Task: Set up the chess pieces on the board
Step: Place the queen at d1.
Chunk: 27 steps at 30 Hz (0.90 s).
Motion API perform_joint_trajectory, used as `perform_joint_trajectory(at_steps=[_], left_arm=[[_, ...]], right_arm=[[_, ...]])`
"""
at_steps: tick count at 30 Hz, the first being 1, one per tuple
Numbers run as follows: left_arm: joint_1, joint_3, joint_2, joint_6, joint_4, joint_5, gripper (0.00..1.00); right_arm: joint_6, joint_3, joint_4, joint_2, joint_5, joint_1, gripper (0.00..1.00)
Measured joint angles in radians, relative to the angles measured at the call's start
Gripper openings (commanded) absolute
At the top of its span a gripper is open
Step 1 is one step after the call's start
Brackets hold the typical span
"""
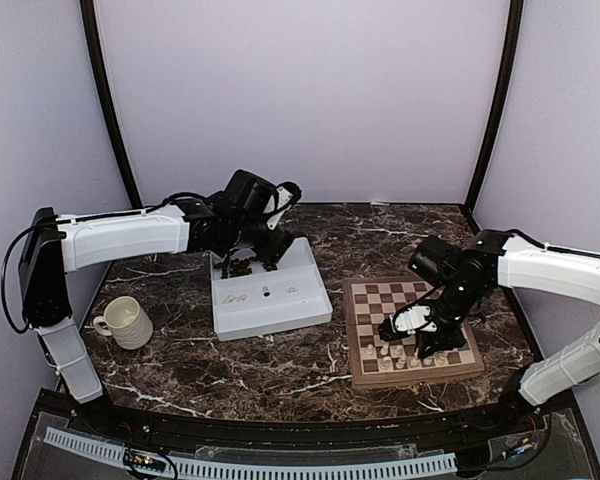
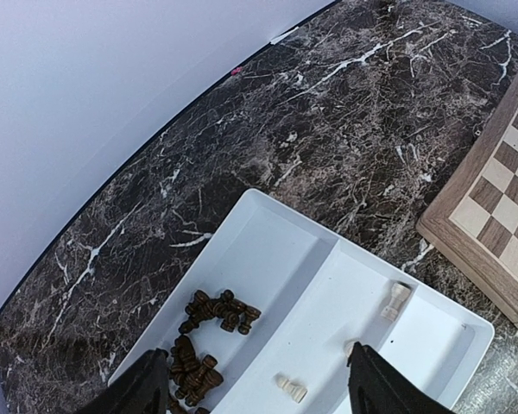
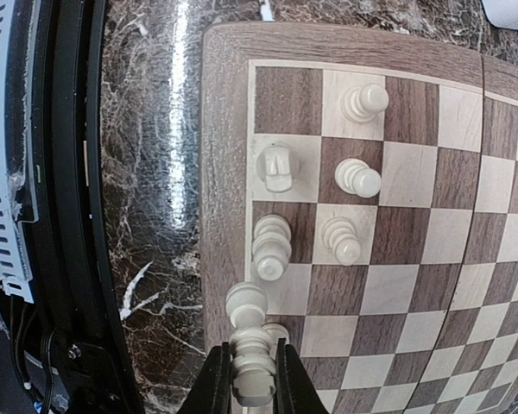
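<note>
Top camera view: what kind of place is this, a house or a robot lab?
Probably a robot lab booth: lilac walls close in a marble table, a white left arm and right arm are bolted at its near edge, and a chessboard lies on it.

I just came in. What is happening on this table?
A chess set-up is under way. The right gripper is shut on a white piece at the near side of the board, where several white pieces already stand. The left gripper hangs open over the white tray, which holds a heap of dark pieces and a few white ones.
</note>
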Motion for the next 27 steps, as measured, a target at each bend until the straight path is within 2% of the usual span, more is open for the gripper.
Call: perform_joint_trajectory(at_steps=[27], left_arm=[[0.0, 0.0, 0.018, 0.0, -0.002, 0.003, 0.74]], right_arm=[[0.026, -0.052, 0.082, 0.015, 0.068, 0.012, 0.09]])
